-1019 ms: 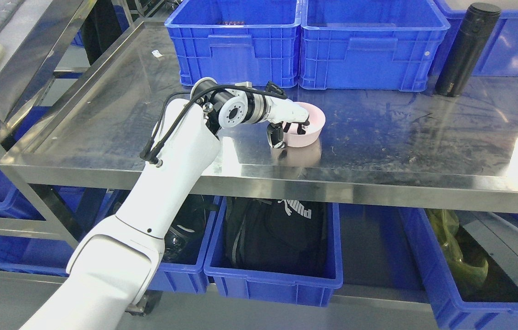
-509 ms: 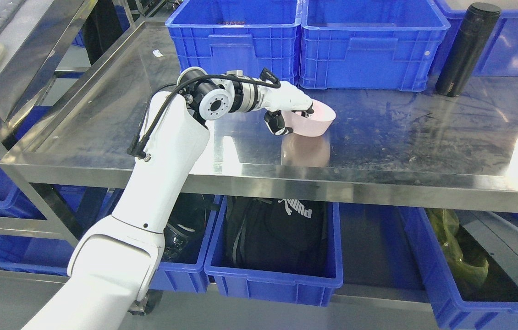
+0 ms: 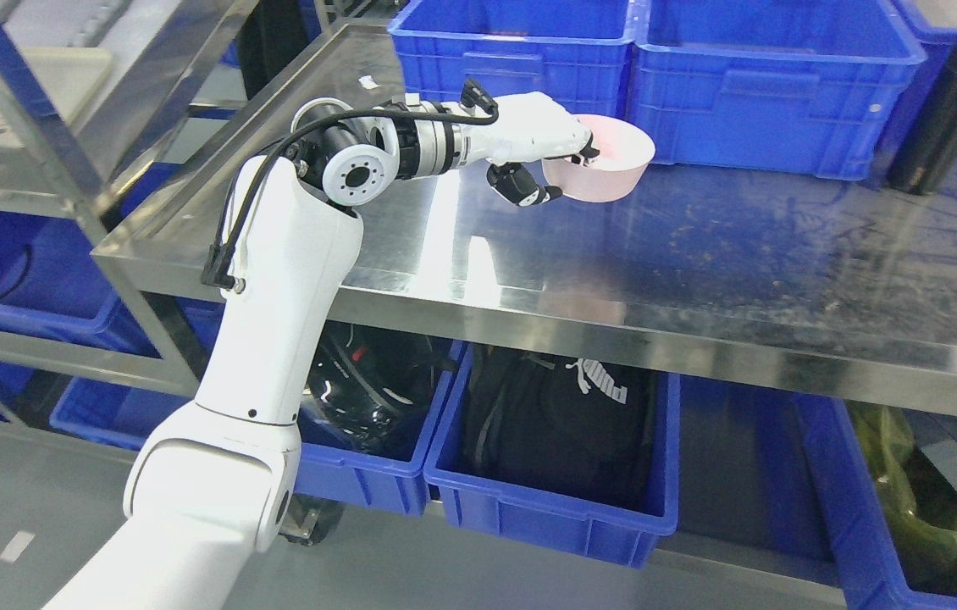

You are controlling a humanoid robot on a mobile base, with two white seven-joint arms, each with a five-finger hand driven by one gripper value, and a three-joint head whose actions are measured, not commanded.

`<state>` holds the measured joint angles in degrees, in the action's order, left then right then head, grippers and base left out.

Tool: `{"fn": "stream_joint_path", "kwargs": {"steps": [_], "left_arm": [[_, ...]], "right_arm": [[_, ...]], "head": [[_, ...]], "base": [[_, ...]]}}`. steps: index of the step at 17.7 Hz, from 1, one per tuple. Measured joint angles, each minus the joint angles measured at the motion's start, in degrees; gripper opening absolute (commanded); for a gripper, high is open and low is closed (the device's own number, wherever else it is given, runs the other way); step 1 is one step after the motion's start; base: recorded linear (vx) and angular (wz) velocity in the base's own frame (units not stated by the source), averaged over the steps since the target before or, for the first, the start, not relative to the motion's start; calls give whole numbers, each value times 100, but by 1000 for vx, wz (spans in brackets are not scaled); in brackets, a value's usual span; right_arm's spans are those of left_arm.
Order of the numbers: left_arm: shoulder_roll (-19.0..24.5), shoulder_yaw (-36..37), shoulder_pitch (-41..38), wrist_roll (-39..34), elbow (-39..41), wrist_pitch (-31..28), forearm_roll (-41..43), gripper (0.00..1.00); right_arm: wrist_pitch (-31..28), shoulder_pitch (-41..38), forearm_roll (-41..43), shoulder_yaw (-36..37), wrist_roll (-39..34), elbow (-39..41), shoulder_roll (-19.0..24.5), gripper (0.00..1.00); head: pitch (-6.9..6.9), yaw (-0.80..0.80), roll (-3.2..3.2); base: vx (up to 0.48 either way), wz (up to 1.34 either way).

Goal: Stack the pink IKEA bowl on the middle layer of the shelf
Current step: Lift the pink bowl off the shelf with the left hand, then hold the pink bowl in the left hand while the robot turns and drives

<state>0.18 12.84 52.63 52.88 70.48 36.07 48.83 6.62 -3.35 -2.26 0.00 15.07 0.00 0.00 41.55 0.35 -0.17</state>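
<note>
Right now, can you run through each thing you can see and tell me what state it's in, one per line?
Left hand: shut on the bowl's rim.
Pink bowl: upright, lifted above the table, empty.
Table: bare steel under the bowl.
Black bottle: standing upright, cap on.
Top crates: open.
Lower crate: holds a black bag.
Right hand: not in view.

One pink bowl (image 3: 599, 166), one black flask (image 3: 949, 106), three blue crates on the table (image 3: 656, 51)

I see my left hand (image 3: 548, 151) gripping the pink bowl (image 3: 600, 163) by its rim, clear above the steel table (image 3: 699, 254).
</note>
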Motion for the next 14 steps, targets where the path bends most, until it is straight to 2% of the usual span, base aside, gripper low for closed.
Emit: {"fn": "stream_joint_path", "kwargs": {"steps": [7,14], "left_arm": [[-10,-206,-273,-349,288,271,-348,1],[-13,54,-591,-492,506,398,-708,1]], "right_arm": [[0,0,1,0,0,0,0,100],[0,2,0,0,0,0,0,100]], "head": [[0,0,0],[1,0,0]], "base": [[-36,680],[84,1340]]}}
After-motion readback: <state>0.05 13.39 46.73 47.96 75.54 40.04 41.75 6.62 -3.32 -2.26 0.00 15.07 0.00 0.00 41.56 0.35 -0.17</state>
